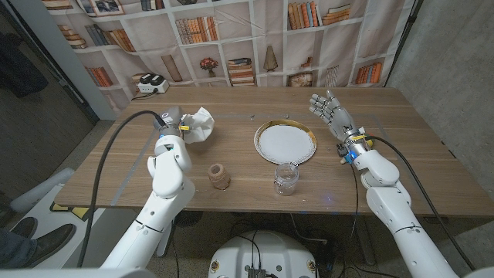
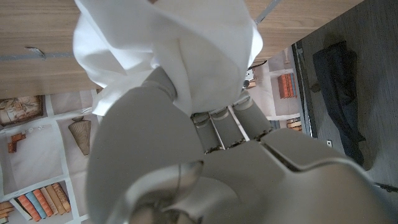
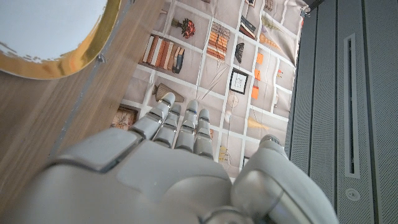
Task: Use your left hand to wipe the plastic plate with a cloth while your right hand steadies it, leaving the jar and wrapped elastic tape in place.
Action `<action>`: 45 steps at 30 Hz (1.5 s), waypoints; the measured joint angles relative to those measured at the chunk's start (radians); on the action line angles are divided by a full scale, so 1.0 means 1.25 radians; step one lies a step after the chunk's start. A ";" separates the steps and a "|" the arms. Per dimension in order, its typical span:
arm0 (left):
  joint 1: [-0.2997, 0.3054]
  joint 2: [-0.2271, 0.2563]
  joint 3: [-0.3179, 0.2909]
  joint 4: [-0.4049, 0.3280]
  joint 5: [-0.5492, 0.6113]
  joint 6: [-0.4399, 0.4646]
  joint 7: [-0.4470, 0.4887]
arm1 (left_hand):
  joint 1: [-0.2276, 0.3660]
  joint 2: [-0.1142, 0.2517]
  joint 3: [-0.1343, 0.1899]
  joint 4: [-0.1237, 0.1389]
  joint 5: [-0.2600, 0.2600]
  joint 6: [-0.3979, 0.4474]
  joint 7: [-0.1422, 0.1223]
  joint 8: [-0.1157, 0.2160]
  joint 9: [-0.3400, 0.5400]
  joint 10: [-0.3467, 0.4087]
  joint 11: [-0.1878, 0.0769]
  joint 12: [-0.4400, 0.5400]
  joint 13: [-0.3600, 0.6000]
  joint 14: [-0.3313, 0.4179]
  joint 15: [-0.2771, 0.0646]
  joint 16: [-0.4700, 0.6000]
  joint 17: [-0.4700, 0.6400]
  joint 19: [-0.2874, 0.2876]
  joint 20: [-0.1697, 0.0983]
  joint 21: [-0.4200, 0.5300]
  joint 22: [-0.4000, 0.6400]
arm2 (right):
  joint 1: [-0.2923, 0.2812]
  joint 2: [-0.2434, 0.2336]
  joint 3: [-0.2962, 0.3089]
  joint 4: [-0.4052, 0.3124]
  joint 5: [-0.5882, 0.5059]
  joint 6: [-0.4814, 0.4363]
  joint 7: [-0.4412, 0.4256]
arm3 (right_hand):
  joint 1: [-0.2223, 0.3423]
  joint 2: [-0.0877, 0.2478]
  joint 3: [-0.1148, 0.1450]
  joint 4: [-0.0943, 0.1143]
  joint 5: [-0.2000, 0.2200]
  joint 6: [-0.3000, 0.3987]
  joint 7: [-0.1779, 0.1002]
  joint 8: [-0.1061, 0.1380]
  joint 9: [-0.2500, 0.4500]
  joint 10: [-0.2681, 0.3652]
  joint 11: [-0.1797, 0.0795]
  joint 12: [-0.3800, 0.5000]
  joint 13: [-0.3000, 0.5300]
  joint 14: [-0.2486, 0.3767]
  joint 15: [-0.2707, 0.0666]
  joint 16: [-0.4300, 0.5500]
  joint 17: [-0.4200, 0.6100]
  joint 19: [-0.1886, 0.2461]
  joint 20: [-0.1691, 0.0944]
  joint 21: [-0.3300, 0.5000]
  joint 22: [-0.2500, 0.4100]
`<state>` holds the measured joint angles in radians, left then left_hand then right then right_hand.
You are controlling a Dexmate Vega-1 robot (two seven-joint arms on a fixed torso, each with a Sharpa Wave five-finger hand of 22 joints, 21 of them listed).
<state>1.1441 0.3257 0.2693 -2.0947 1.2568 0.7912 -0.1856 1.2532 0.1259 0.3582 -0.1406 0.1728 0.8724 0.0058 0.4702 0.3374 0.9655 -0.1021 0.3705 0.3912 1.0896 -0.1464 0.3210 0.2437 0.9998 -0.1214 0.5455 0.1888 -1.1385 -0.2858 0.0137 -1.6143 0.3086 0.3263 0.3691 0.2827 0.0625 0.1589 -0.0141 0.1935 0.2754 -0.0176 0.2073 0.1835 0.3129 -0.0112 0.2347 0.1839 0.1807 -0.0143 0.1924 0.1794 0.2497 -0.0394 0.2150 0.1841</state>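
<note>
A round white plate (image 1: 285,143) with a gold rim is seen at the centre of the table (image 1: 417,166). A crumpled white cloth (image 1: 199,123) is gripped by the left hand (image 1: 173,123) at upper left. The right hand (image 1: 329,110) is held empty, fingers spread, right of the plate. A clear jar (image 1: 285,178) and a brown tape roll (image 1: 219,176) stand below it.

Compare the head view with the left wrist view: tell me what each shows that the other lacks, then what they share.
Head view alone: the plate with its gold rim, the jar, the tape roll and the right hand, raised with fingers spread, apart from the plate. Left wrist view alone: a close look at the cloth bunched in the left hand, whose fingers close on it. Shared: the cloth, the left hand, the wooden table and the bookshelf backdrop.
</note>
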 measured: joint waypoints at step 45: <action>-0.073 -0.037 0.028 0.040 0.036 -0.001 0.054 | 0.000 0.000 0.003 -0.003 -0.003 0.007 -0.007 0.000 -0.010 -0.004 -0.004 0.000 0.026 0.000 0.000 -0.007 0.019 -0.021 0.001 0.021 0.000 | -0.037 -0.212 -0.072 -0.015 -0.254 0.186 -0.189 | -0.028 -0.011 -0.018 0.009 0.011 0.012 -0.028 -0.003 0.000 0.012 -0.029 0.000 -0.002 0.034 -0.020 0.000 0.000 0.034 0.000 0.000 -0.002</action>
<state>1.0524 0.2797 0.3047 -2.0449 1.3012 0.7895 -0.1187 1.2527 0.1254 0.3623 -0.1447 0.1695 0.8815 -0.0034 0.4702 0.3249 0.9604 -0.1071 0.3703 0.4241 1.0896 -0.1465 0.3117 0.2674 0.9740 -0.1208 0.5719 0.1888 -1.1850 -0.5503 -0.0761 -1.6332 -0.0095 0.5587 0.1327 0.2481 0.0492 0.1365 -0.0028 0.2068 0.2910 -0.0523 0.2033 0.1835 0.3274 -0.0470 0.2347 0.1813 0.2239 -0.0394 0.1924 0.1791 0.2927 -0.0395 0.2150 0.1813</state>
